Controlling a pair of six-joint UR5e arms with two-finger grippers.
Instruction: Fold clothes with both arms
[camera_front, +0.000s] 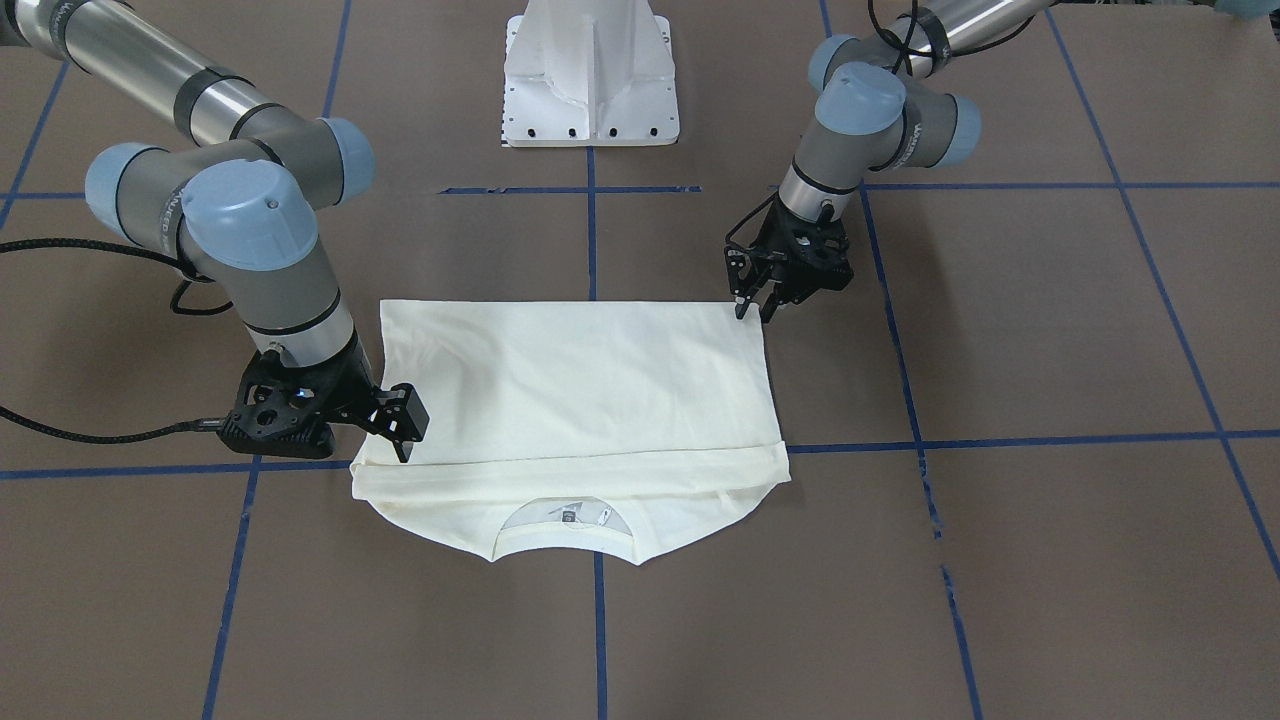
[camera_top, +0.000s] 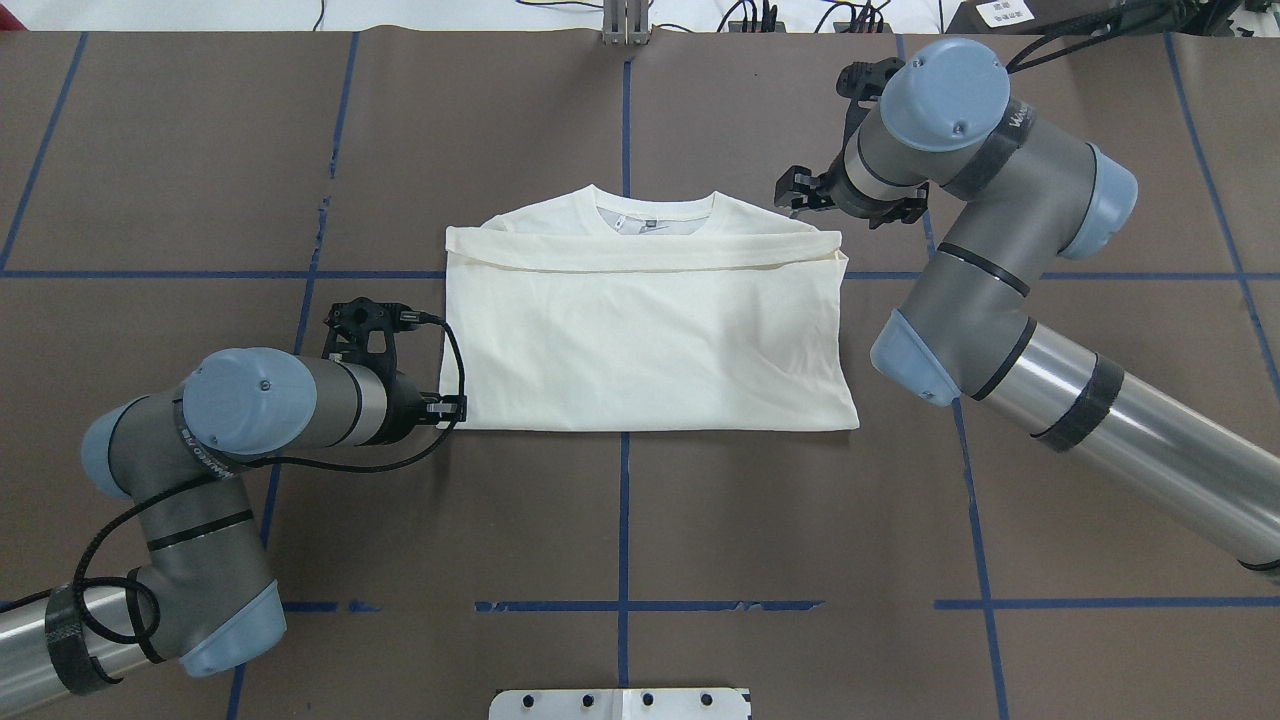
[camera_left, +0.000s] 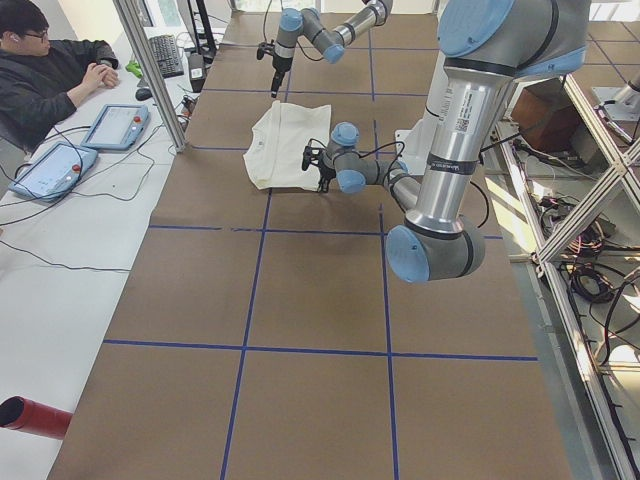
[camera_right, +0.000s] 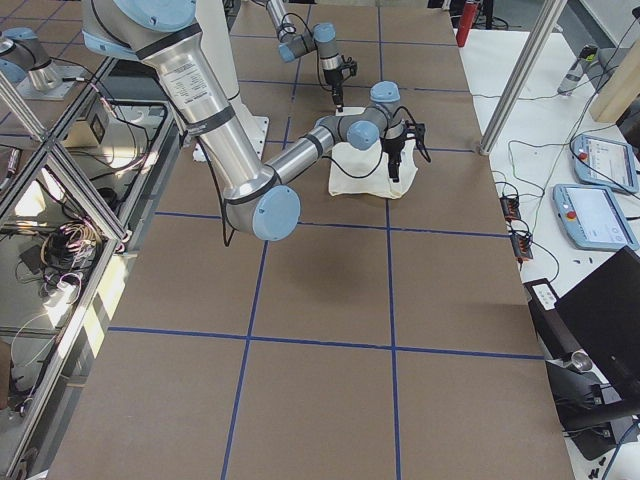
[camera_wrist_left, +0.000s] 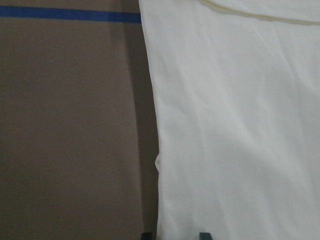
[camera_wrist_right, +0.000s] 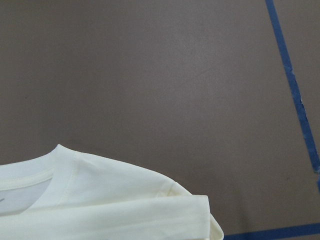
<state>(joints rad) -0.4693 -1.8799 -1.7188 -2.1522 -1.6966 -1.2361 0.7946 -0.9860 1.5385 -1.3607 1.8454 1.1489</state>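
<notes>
**Half-folded shirt, end effectors at opposite corners**

Closest to the front-facing camera is the round neckline (camera_front: 566, 520) of the cream long-sleeved T-shirt (camera_front: 580, 390), with its inner label showing. The garment lies plain side up in the middle of the brown counter (camera_front: 1050, 330), squared into a rectangle with no sleeve sticking out. Its lower part is doubled over towards the collar and ends in a straight edge just short of the shoulders. Laid flat and square like this, it offers clean corners to grip.

At one corner on the robot's side, the black two-finger left end effector (camera_front: 752, 308) points down with its tips at cloth level. The left wrist view shows its fingertips (camera_wrist_left: 203, 235) parted, with the shirt's side edge running between them. It looks open and astride the edge rather than clamped.

Diagonally opposite, the black right end effector (camera_front: 408, 440) sits over the shoulder by the doubled edge. Its fingers look spread with nothing between them, though I cannot tell whether a tip touches the fabric.

The grey-and-silver left arm (camera_front: 880, 120) and right arm (camera_front: 250, 230) come in from the sides, which leaves the middle of the cloth unobstructed. My reading is that one fold is done and the arms are placed to take hold for the next.

Blue tape lines (camera_front: 1000, 440) grid the counter, and the white pedestal base (camera_front: 590, 75) stands on the robot's side of the shirt.
</notes>
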